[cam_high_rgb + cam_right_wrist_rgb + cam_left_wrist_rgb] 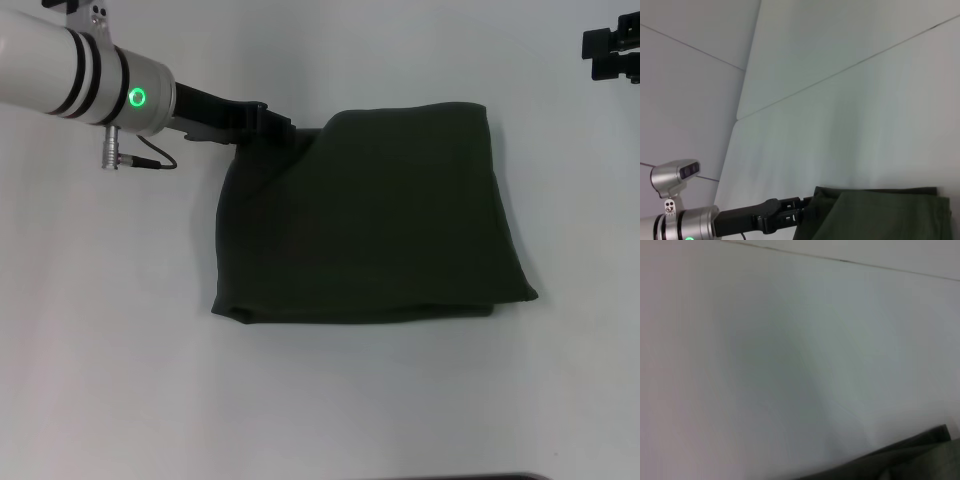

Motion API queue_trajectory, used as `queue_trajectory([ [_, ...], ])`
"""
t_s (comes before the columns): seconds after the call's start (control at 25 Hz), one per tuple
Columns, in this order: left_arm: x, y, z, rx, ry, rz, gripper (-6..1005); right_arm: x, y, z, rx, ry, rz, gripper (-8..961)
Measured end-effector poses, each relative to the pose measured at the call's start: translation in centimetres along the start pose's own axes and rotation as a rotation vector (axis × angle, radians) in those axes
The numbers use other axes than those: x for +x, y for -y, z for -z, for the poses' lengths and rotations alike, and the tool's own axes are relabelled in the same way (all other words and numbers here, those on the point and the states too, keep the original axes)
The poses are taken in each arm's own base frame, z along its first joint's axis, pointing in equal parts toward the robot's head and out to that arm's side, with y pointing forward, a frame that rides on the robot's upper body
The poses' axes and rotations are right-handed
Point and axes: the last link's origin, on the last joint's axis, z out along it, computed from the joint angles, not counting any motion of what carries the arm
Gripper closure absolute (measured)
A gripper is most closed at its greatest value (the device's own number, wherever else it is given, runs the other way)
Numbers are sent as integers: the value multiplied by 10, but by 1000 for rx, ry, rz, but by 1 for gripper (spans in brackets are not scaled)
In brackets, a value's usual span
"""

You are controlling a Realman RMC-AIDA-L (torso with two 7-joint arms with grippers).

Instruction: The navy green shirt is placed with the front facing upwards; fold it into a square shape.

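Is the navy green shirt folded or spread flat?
Folded: the navy green shirt is a compact, roughly square block with layered edges, no sleeves showing.

The left arm (85, 75) reaches in from the far left, its white forearm carrying black bands and a lit green ring, with a cable plug hanging below the wrist. The left gripper (268, 125) is angled partway down, its black fingers (790, 218) pointing toward the robot's right. The right gripper (614, 52) sits parked at the far right edge, only partly in view.
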Motion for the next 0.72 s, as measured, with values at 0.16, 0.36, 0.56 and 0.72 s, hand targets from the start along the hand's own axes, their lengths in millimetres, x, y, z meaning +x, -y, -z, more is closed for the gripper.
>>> queue_trajectory([
  [0.16, 0, 0, 3, -9, 9, 0, 476, 1, 1, 0, -1, -1, -5, 504],
  [0.36, 1, -1, 5, -21, 11, 7, 607, 2, 2, 0, -2, -3, -6, 504],
  [0.56, 2, 0, 6, -26, 5, 17, 806, 2, 2, 0, -1, -5, -5, 505],
  [0.72, 4, 4, 10, -39, -22, 55, 924, 3, 2, 0, -1, -6, -5, 505],
])
